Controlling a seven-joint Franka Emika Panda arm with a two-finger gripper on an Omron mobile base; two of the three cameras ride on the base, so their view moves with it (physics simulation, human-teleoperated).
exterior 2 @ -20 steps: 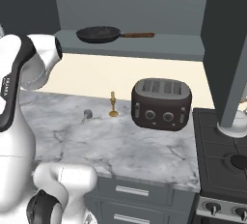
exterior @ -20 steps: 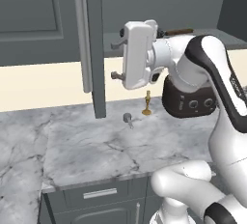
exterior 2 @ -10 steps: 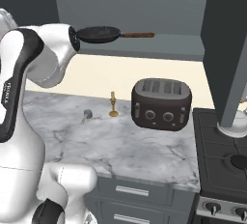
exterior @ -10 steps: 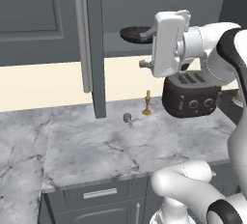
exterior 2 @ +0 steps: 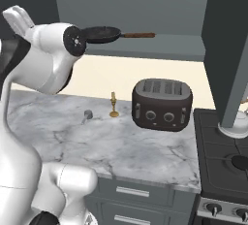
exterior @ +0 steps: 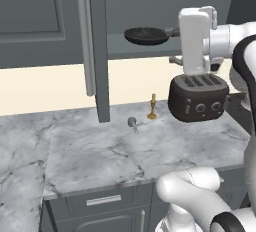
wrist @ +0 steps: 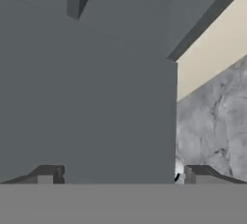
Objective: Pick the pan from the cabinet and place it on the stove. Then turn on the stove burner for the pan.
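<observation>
While visible from the bases, wide-spread claw (wrist: 120,172) before the cabinet (wrist: 87,97); pan (exterior 2: 102,34) shelved.

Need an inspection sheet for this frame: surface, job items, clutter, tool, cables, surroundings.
Surface: grey-veined marble counter, nothing spilled.
Job's things: black pan lies on the shelf of the open cabinet, brown handle pointing toward the stove side; stove at the counter's right end, with a pale pot-like thing on a back burner.
Clutter: dark four-slot toaster, small gold candlestick-like figure, small grey object, all on the counter.
Tool: open and empty, raised at shelf height near the pan in the left base view.
Cables: nothing seen.
Surroundings: cream wall under the cabinet, grey drawers below the counter.
</observation>
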